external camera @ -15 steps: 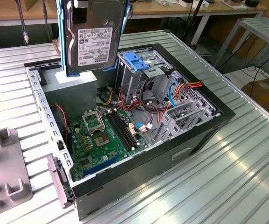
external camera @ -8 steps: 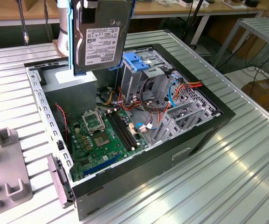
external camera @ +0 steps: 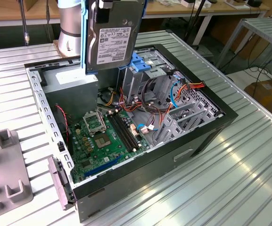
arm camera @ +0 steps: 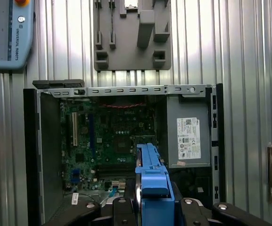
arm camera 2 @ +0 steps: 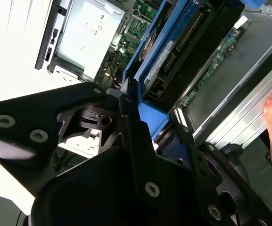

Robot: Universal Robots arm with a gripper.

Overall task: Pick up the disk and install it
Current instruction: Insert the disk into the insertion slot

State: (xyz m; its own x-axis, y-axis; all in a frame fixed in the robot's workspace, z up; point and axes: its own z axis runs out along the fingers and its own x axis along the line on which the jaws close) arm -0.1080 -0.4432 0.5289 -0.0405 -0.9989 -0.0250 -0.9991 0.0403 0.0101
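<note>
Ribbed silver metal table carries a black computer case lying open, with a green motherboard exposed on its floor. A grey metal box with a white sticker fills one end of the case. Over the opening hangs the flat silver-grey rectangular disk, upright, its white label facing out and blue rails along its edges, clear of the case. The black gripper is clamped on the disk's upper end.

One disk, one computer case, one fixture plate
</note>
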